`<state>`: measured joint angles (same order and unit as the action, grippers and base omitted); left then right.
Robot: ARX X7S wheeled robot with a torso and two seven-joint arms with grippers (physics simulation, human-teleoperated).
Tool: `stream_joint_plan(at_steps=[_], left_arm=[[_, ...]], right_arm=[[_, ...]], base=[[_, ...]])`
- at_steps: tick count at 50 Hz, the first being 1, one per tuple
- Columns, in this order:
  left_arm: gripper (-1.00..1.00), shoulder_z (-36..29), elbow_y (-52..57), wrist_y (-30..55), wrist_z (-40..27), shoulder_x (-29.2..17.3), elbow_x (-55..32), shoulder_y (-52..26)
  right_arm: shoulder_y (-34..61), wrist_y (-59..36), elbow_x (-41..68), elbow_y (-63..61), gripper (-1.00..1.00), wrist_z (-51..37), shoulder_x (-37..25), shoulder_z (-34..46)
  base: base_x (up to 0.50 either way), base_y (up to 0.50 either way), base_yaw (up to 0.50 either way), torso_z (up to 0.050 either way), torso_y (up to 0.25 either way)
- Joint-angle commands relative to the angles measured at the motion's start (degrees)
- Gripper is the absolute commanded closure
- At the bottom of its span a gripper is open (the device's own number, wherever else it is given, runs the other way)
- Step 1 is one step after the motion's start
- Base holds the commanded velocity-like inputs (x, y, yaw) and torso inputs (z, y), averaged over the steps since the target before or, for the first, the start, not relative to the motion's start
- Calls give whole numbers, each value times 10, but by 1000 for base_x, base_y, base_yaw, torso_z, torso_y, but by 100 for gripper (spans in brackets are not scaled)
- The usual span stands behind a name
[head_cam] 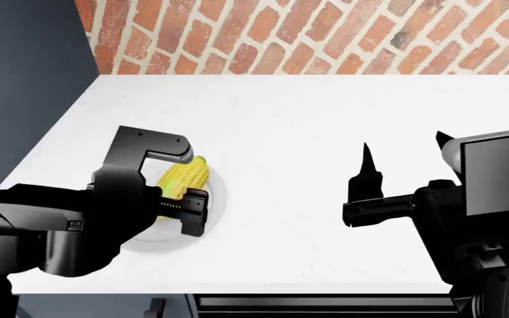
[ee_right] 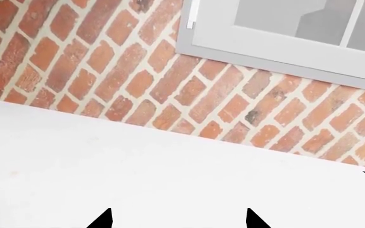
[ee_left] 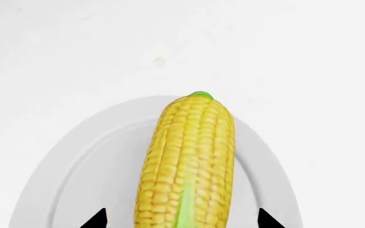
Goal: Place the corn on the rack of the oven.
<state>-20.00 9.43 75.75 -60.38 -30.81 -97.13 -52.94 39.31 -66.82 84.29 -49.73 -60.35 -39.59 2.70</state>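
Head view: white desk (head_cam: 307,132), flat top, backed by a red brick wall (head_cam: 325,33); a dark panel (head_cam: 24,79) stands along its left side.

Item 1, corn (head_cam: 183,176): yellow cob lying on a pale grey plate (head_cam: 217,193) near the desk's left front area. The cob is partly hidden behind the left arm's black housing. The oven's black front shows below the desk's front edge.

Item 2, left pincer (head_cam: 186,189): black, set over the plate, one finger on each side of the cob. In the left wrist view the corn (ee_left: 187,166) runs lengthwise between the two dark fingertips (ee_left: 97,219), with its green tip pointing away from the camera and reaching past the plate's (ee_left: 87,156) rim. The tips stand clear of the kernels on both sides, with grey plate showing in the gaps; the jaws are spread and grip nothing.

Item 3, right pincer (head_cam: 405,159): black, held above bare desk on the right, well apart from the corn. Fingers point toward the wall. In the right wrist view its two fingertips (ee_right: 103,218) stand wide apart with nothing between them, so the jaws are spread.

Item 4, right wrist view, surroundings: white desk (ee_right: 169,180) meeting the brick wall (ee_right: 106,71); a pale grey window frame (ee_right: 265,52) is set into the bricks above.
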Motion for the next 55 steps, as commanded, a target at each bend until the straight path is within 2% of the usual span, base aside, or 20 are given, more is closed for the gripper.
stream_joint_plan(at_steps=[1, 23, 24, 43, 51, 52, 55], left_arm=[[-100, -8, -3, -8, 15, -1, 17, 7], [-100, -18, 0, -17, 22, -7, 21, 7], [100, -18, 1, -17, 22, -7, 22, 6], [100, -23, 17, -24, 29, -14, 29, 3], [100, -1, 38, -48, 34, -21, 37, -14], [100, 0, 54, -44, 53, -25, 38, -20], [100, 8, 64, -46, 37, -29, 15, -23]], right_arm=[[-5, 4, -9, 1, -100, 7, -1, 3], [-2, 10, -7, 1, -100, 5, -5, 8], [-2, 10, -6, 0, -100, 4, -6, 8], [3, 13, 1, -1, -100, -7, -11, 13], [3, 17, 6, -6, -100, -12, -15, 11], [3, 17, 6, -6, -100, -12, -15, 11], [8, 16, 12, -6, -100, -17, -16, 13]], base=[[0, 0, 0, 0, 0], [0, 0, 0, 0, 0], [0, 0, 0, 0, 0], [0, 0, 0, 0, 0], [0, 0, 0, 0, 1], [0, 0, 0, 0, 0], [0, 0, 0, 0, 0]])
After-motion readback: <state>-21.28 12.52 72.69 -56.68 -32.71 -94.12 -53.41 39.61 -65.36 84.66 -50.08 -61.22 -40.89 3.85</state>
